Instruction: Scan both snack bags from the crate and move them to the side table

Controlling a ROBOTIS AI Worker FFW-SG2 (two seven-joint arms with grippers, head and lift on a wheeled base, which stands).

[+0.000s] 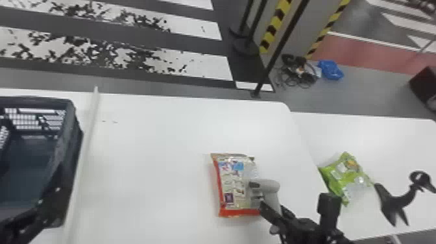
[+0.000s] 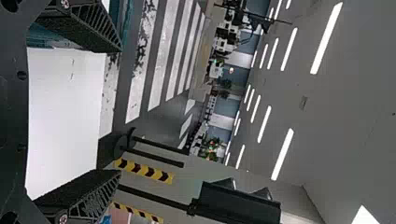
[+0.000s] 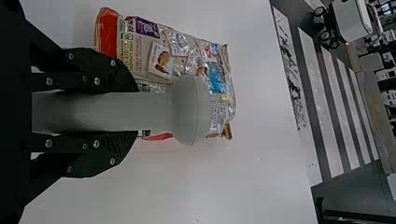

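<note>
In the head view my right gripper [image 1: 275, 212] is shut on the handle of a grey scanner [image 1: 272, 190], whose head is at the right edge of the red-edged snack bag [image 1: 232, 185] lying on the white table. The green snack bag [image 1: 345, 176] lies on the side table [image 1: 363, 139]. My left gripper [image 1: 48, 204] is at the near part of the dark crate [image 1: 79, 129]. In the left wrist view, the left gripper [image 2: 120, 112] stands open with nothing between its fingers. The right wrist view has the right gripper [image 3: 133, 112] around the scanner [image 3: 189, 109], with the red-edged bag [image 3: 180, 56] beyond.
A black stand [image 1: 397, 204] is on the side table, right of the green bag. A thin raised strip [image 1: 86, 146] runs along the white table [image 1: 155, 136] beside the crate. Black poles [image 1: 275, 55] stand behind the table.
</note>
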